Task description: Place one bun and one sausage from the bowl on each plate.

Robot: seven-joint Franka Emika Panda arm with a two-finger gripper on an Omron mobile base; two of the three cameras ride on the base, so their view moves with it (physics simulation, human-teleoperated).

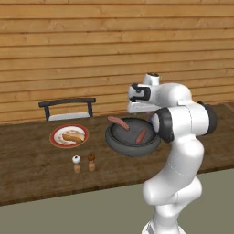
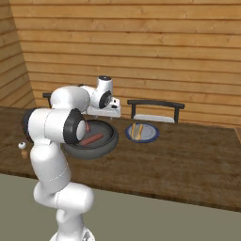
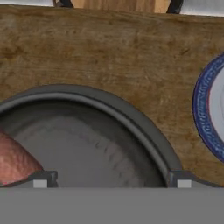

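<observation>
A wide, shallow dark grey bowl sits mid-frame on the brown wooden counter in the left base view. It holds two reddish sausages: one lies across the rim at upper left, the other slants inside. The two-finger gripper hangs over the bowl's far side with fingers spread wide, holding nothing. At left, the red-rimmed white plate carries a bun; at right, the blue-rimmed plate carries food.

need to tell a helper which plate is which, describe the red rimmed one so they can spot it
On the long wooden counter, look left of the big dark grey bowl, before the black chair. The red-rimmed plate is white inside and holds food; the other plate is blue-rimmed.
</observation>
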